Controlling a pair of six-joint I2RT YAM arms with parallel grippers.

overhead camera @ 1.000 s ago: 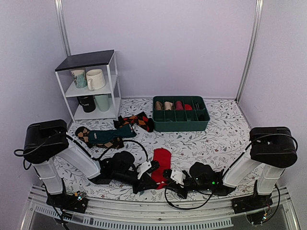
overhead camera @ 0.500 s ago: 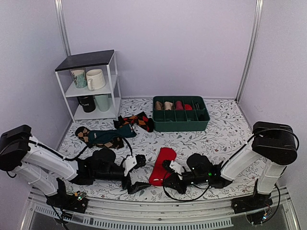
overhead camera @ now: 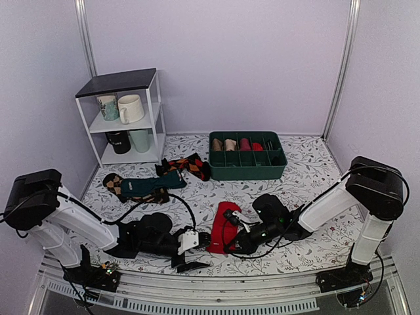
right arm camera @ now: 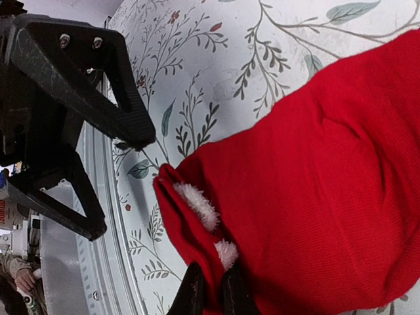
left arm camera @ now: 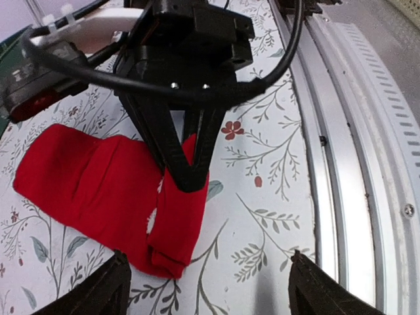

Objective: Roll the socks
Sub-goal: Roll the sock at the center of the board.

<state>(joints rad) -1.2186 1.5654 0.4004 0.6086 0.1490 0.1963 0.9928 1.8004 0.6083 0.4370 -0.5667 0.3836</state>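
The red socks [overhead camera: 221, 224] lie flat on the floral cloth, near the front middle. My right gripper [overhead camera: 230, 243] is shut on their near end, which is folded up with white fuzz showing inside [right arm camera: 197, 203]. In the right wrist view its gripper [right arm camera: 213, 296] pinches the red fabric [right arm camera: 315, 177]. My left gripper [overhead camera: 194, 254] stands open just left of the socks, touching nothing. In the left wrist view its gripper [left arm camera: 210, 295] frames the sock's folded tip [left arm camera: 174, 230] and bare cloth, with the right gripper [left arm camera: 187, 174] clamped on the fabric beyond.
A green divided bin [overhead camera: 249, 174] holding rolled socks sits at the back. A dark teal sock [overhead camera: 147, 186] and orange-and-black argyle socks [overhead camera: 188, 164] lie back left. A white shelf [overhead camera: 125, 82] with mugs stands far left. A metal rail [overhead camera: 197, 300] runs along the near edge.
My left gripper opened and rose a little. My right gripper stayed shut and held the sock's near end in place.
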